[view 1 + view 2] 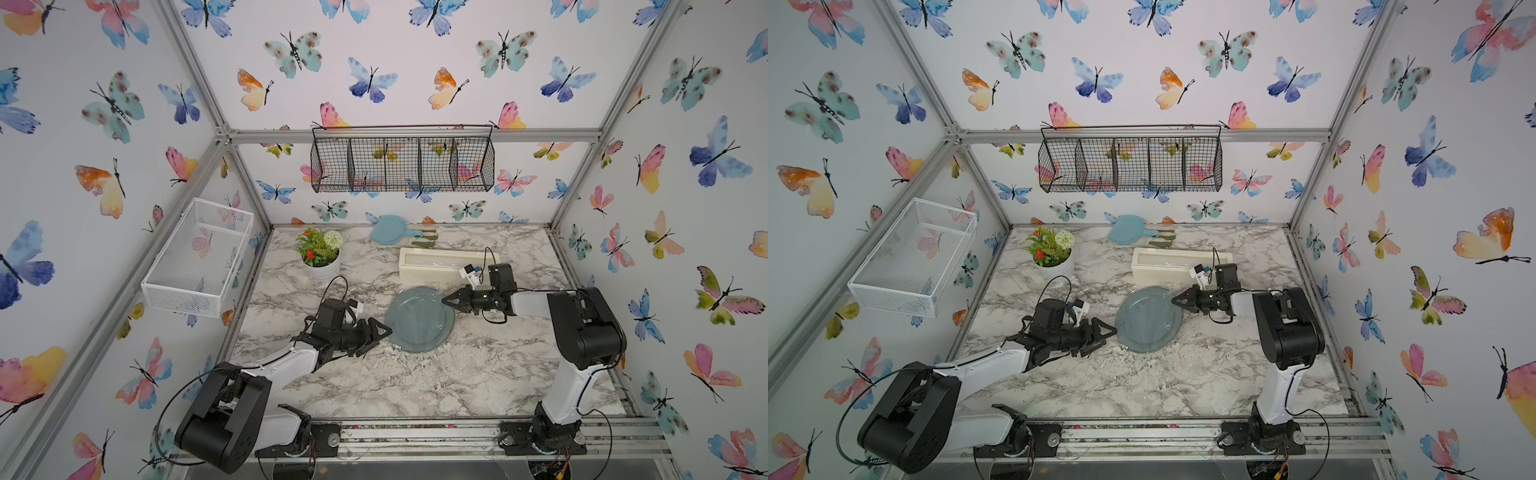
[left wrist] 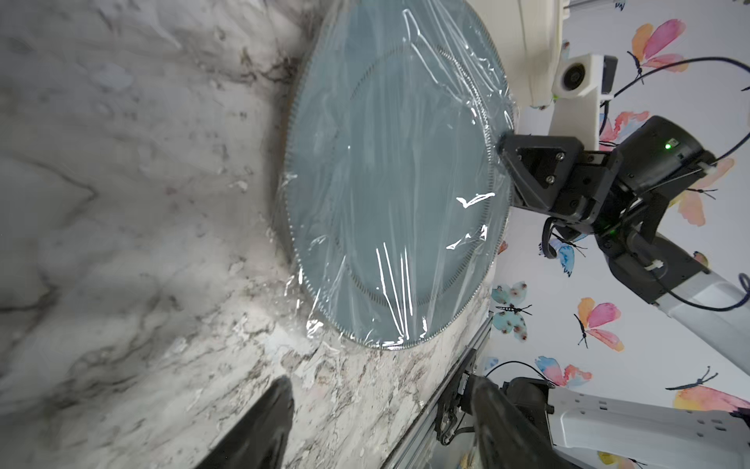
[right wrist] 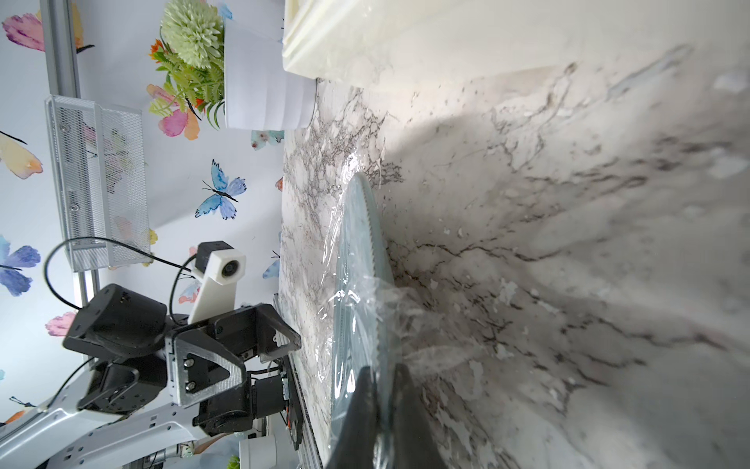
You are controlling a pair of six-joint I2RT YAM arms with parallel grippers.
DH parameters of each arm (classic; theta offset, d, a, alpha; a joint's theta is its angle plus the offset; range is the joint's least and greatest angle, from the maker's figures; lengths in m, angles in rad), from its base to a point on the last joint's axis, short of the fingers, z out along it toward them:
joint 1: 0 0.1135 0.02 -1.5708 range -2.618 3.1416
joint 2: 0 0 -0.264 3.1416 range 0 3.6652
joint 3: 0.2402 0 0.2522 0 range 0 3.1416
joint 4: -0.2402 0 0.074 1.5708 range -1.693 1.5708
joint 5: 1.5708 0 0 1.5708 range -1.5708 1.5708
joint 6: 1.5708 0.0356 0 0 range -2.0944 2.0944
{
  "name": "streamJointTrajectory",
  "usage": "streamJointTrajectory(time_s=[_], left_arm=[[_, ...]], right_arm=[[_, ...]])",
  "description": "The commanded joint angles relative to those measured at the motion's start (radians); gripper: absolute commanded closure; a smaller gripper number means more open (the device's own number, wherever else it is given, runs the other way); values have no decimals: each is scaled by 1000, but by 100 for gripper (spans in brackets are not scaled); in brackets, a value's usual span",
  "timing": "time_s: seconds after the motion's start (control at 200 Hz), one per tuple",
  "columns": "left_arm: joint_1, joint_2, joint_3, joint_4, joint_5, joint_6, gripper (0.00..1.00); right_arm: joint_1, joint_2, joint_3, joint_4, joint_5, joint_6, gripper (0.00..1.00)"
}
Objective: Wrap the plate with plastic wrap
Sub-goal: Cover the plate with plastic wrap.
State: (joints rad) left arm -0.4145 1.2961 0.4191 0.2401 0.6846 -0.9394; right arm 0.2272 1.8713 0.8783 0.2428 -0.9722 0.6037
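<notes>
The grey-blue plate (image 1: pixel 419 320) (image 1: pixel 1148 320) lies mid-table under wrinkled, glinting plastic wrap (image 2: pixel 406 264). The film drapes past the rim onto the marble. My right gripper (image 1: pixel 444 300) (image 1: pixel 1173 300) (image 3: pixel 383 369) is shut on the plate's far-right rim (image 3: pixel 357 284), film included. It also shows in the left wrist view as the right gripper (image 2: pixel 503 142) at the rim. My left gripper (image 1: pixel 376 338) (image 1: pixel 1102 340) (image 2: pixel 381 383) stands open just left of the plate, apart from it, with nothing between its fingers. The cream dispenser box (image 1: pixel 436 264) (image 1: pixel 1167 264) lies behind the plate.
A potted plant (image 1: pixel 320 253) stands at the back left. A light-blue round board with a handle (image 1: pixel 388 230) leans at the back wall. A white mesh basket (image 1: pixel 199 253) hangs on the left wall, and a black wire basket (image 1: pixel 401 162) on the back wall.
</notes>
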Motion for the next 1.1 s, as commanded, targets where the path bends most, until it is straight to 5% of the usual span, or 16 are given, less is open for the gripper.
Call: streamJointTrajectory(time_s=[0.0, 0.806, 1.096], left_arm=[[-8, 34, -26, 197, 64, -125, 30], [-15, 376, 63, 350, 62, -138, 42], [-16, 446, 115, 425, 70, -162, 46]], right_arm=[[-15, -31, -27, 125, -10, 82, 98], [-23, -50, -131, 497, -111, 306, 97], [-22, -66, -149, 502, -126, 305, 98]])
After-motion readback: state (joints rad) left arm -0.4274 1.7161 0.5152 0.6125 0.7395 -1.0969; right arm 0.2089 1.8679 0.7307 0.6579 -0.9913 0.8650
